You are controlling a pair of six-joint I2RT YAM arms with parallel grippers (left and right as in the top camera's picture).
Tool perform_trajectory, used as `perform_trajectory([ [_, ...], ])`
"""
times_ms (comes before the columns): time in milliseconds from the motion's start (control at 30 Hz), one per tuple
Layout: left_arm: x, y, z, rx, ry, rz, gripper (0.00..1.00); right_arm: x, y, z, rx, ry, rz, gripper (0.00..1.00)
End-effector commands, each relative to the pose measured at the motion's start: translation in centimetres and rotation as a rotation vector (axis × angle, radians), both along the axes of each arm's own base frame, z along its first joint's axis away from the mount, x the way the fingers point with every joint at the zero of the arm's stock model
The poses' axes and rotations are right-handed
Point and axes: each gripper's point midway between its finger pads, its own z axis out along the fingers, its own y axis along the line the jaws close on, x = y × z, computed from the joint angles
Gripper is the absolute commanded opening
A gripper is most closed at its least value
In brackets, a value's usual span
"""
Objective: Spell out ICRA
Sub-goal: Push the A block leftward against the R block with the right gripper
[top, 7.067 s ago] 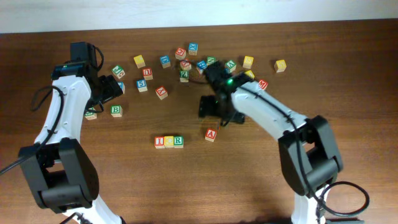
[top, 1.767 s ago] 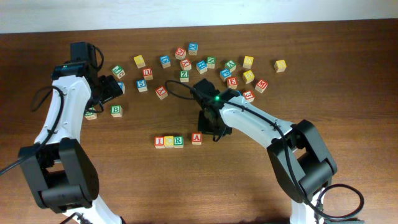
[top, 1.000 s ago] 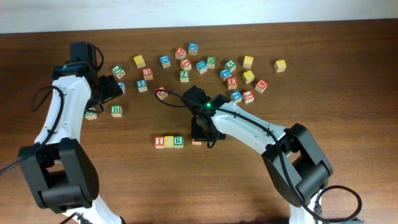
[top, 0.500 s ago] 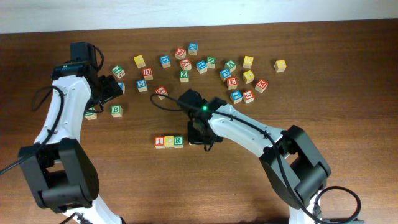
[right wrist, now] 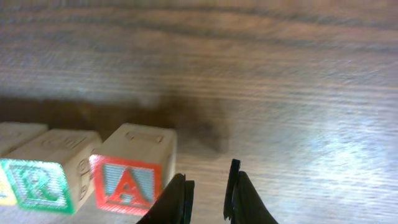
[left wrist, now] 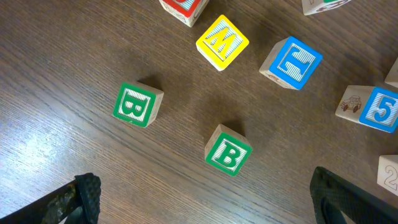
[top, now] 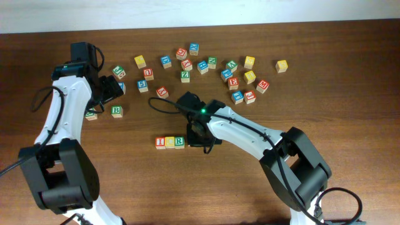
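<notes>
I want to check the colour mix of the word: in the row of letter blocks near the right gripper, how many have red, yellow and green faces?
Red: 2, the I block and the A block
Yellow: 1, the C block
Green: 1, the R block
Total: 4

There's the red-lettered wooden A block [right wrist: 129,175], just to the right of the green-lettered wooden R block [right wrist: 42,177]; loose wooden blocks [top: 203,67] lie scattered behind them on the desk [top: 125,187].
</notes>
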Motion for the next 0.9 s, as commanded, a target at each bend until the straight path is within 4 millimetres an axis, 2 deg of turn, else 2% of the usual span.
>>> perform_trajectory([
  [0,-0.2,0.0,-0.3,-0.001,0.009,-0.002,0.99,1.0,-0.7,0.7,-0.036,-0.072,-0.008,0.13],
  [167,-0.2,0.0,-0.3,-0.001,0.009,-0.002,0.99,1.4,-0.1,0.9,-0.014,-0.089,-0.006,0.13],
  [433,-0.2,0.0,-0.3,-0.001,0.009,-0.002,0.99,0.2,1.5,0.9,0.077,-0.022,0.037,0.13],
  [867,-0.2,0.0,-0.3,-0.001,0.009,-0.002,0.99,-0.3,2.0,1.0,0.104,0.002,0.06,0.13],
])
